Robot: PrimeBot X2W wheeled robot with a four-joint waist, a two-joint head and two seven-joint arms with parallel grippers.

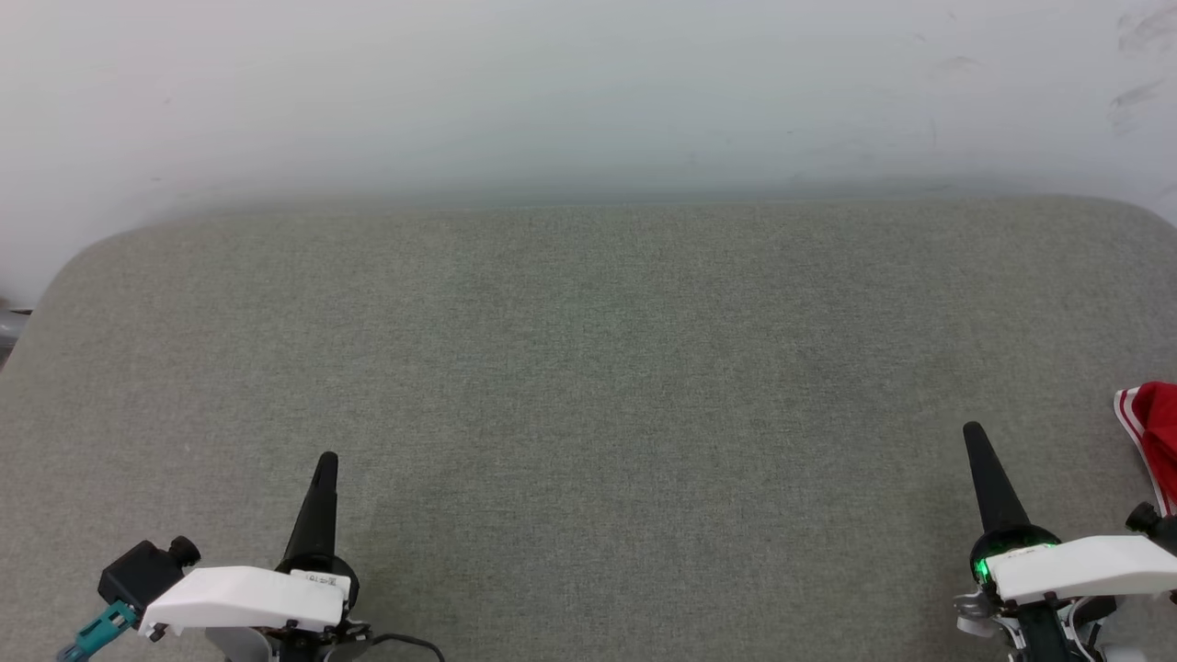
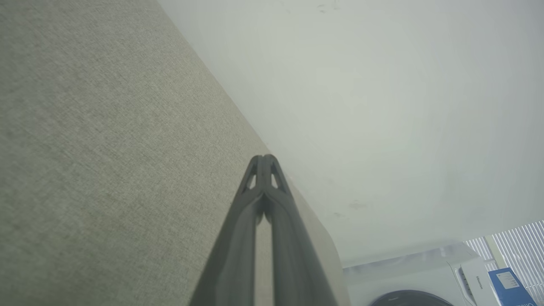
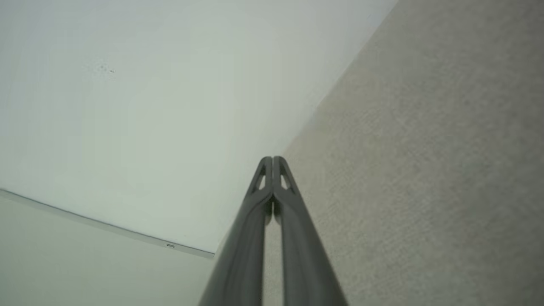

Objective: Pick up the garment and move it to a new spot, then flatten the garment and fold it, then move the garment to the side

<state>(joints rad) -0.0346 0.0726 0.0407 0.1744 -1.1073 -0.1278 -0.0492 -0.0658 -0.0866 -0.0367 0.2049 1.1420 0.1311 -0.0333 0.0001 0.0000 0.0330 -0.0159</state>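
Observation:
A red piece of the garment (image 1: pixel 1157 432) with red-and-white striped trim pokes in at the right edge of the head view, lying on the grey-green padded table (image 1: pixel 588 368); the rest of it is cut off. My right gripper (image 1: pixel 973 432) hovers just left of it, apart from the cloth, shut with nothing held. My left gripper (image 1: pixel 326 460) stands at the lower left, far from the garment, also shut and empty. In the wrist views the left gripper (image 2: pixel 263 158) and right gripper (image 3: pixel 272 159) each show their fingertips pressed together over bare table.
A white wall (image 1: pixel 588 92) rises right behind the table's rounded far edge. In the left wrist view a white appliance (image 2: pixel 408 280) and a blue-and-white box (image 2: pixel 508 284) sit beyond the table's end.

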